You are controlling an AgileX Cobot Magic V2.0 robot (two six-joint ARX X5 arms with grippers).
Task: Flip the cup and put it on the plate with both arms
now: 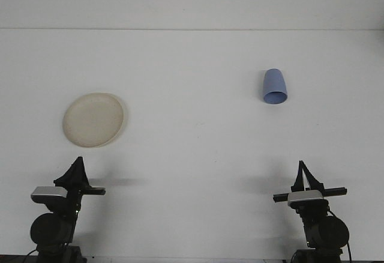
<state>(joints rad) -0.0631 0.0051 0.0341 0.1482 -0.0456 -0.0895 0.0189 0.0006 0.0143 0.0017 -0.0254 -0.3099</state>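
A pale blue cup [275,87] is on the white table at the right, far from both arms. Its wider end points toward me and its narrower end points away; it looks to be lying on its side. A round cream plate [94,119] lies flat at the left with nothing on it. My left gripper [77,166] rests low at the front left, just short of the plate, its dark fingers meeting in a point. My right gripper [302,169] rests at the front right, well short of the cup, its fingers likewise together. Neither holds anything.
The white table [192,155] runs back to a straight far edge against a white wall. Only the cup and plate lie on it, with a wide gap between them.
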